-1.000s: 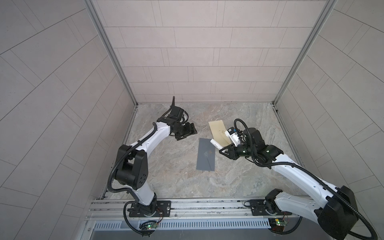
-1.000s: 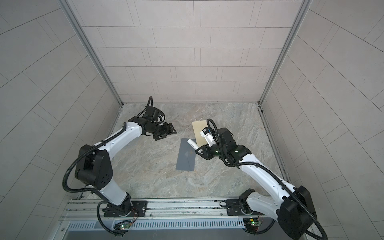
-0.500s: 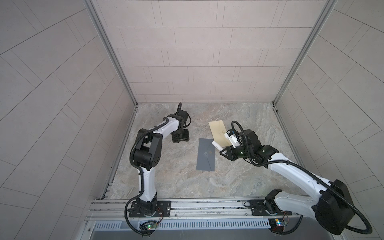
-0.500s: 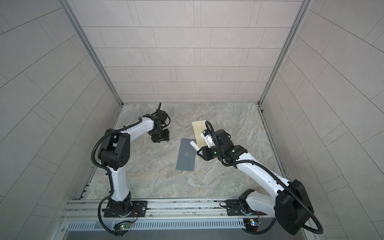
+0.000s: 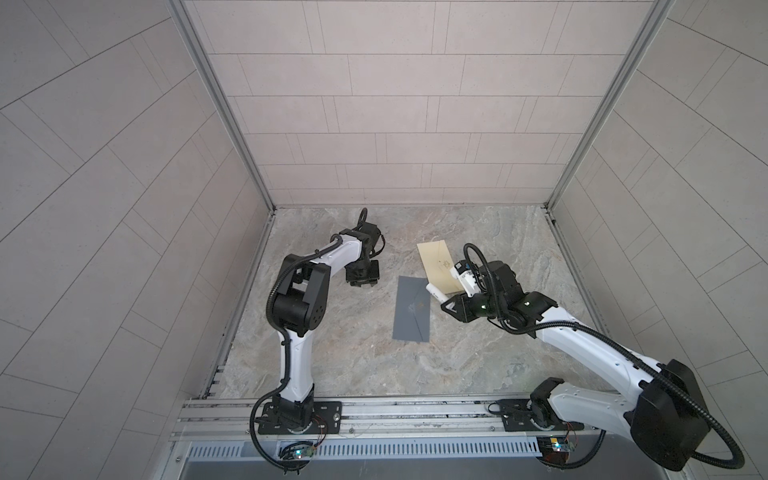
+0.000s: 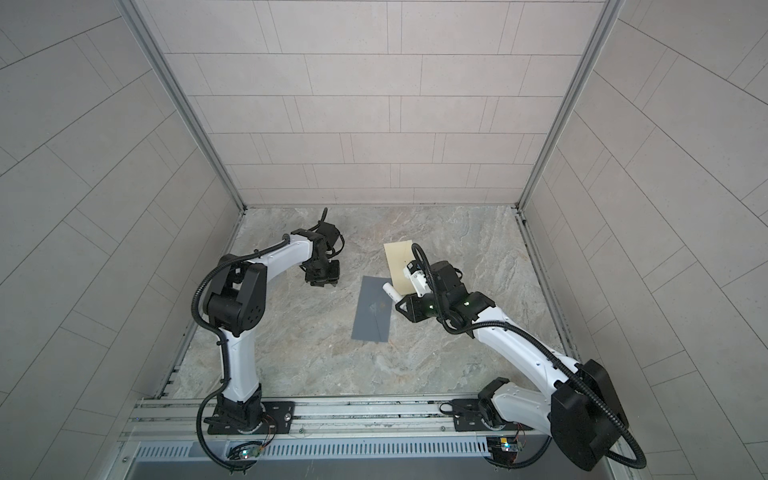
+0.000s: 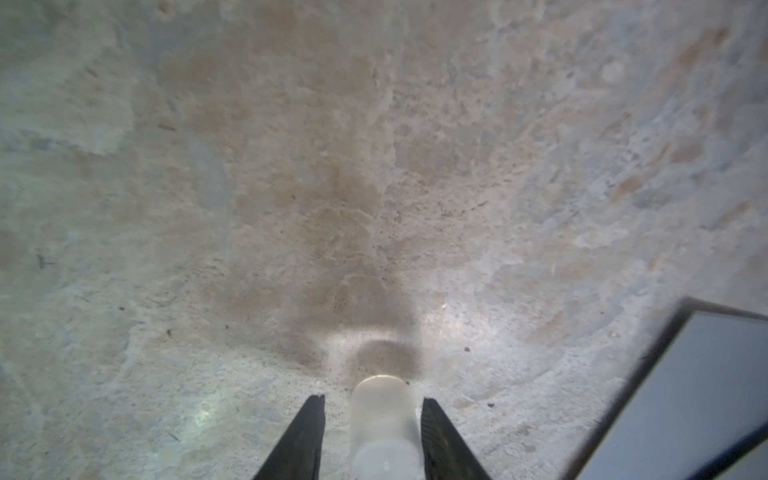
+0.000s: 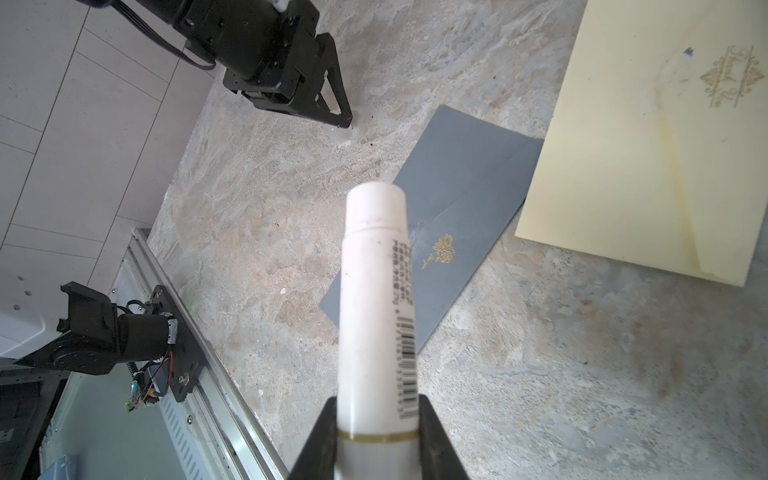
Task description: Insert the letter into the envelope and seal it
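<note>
1. My R pincer (image 8: pixel 378 399): clenched on the glue stick (image 8: pixel 374 291), a white tube w/ barcode. I'm gripping it low on the body. The free end sticks out toward 10 o'clock, over the top-right corner of the gray envelope (image 5: pixel 411 309).
2. My L pincer (image 7: pixel 372 399): released, jaws apart either side of a small translucent cap (image 7: pixel 382 415) standing upright on the table (image 5: pixel 353 353). Bare table shows btwn one finger and the cap. The other finger is v. close; contact there I can't tell.
3. Gray envelope: flat, approx mid-table, seam side up w/ gold emblem.
4. Cream card (image 5: pixel 436 262): flat at 1 o'clock of the envelope, gold print up, its edge meeting the envelope's corner. Letter or 2nd envelope, can't tell.
5. In both top views the L pincer sits at 10 o'clock of the envelope, apart from it. The R pincer sits at 3 o'clock, just beside it.
</note>
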Available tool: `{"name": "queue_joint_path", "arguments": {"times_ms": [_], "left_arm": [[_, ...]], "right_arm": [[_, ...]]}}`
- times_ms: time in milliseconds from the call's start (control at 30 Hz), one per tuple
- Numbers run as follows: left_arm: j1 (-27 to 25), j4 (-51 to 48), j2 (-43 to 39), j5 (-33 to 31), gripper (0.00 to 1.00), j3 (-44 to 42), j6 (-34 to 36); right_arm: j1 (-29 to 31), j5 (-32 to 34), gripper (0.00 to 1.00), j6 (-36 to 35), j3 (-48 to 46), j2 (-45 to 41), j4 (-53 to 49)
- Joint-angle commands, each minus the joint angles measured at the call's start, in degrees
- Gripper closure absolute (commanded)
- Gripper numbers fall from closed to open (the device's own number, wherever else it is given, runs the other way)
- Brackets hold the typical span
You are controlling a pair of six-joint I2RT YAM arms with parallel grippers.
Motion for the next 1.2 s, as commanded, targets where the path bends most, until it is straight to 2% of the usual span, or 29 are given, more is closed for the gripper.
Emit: {"name": "queue_joint_path", "arguments": {"times_ms": [0,100,333,467,567,633,767,967,1167], "left_arm": [[-0.7,-2.1,0.9,-1.1,0.60,1.7,0.4],[-0.9,-2.1,1.2,-1.2,0.65,1.9,0.3],[-1.0,-3.2,0.6,-1.0,0.71,3.1,0.8],[-1.0,-4.8,-1.0,2.2,0.74,4.4,1.1],[-0.8,-5.7,-3.4,10.5,0.74,5.3,1.3],[-0.7,-4.5,-5.8,19.8,0.74,4.8,1.2],[-0.4,-2.1,-10.1,33.6,0.72,3.2,0.0],[0.6,5.1,-17.0,47.5,0.71,-1.3,-5.7],[0.8,20.1,-22.0,55.9,0.71,-8.5,-18.1]], "right_arm": [[0.2,0.8,1.00,0.3,-0.3,-1.4,0.6],[0.2,0.9,1.00,0.4,-0.5,-1.5,0.6],[0.2,0.6,1.00,0.6,-0.5,-1.0,0.6],[0.2,-0.3,1.00,0.6,-0.6,-0.8,1.0],[0.2,-2.6,1.00,0.4,-0.5,-0.8,1.4],[0.2,-4.5,1.00,0.1,-0.4,-1.0,1.5],[0.2,-8.4,1.00,-1.4,0.2,-1.7,1.2],[0.1,-10.7,1.00,-4.8,2.6,-2.7,-2.4],[0.0,-10.8,1.00,-5.4,5.0,-2.8,-2.7]]}}
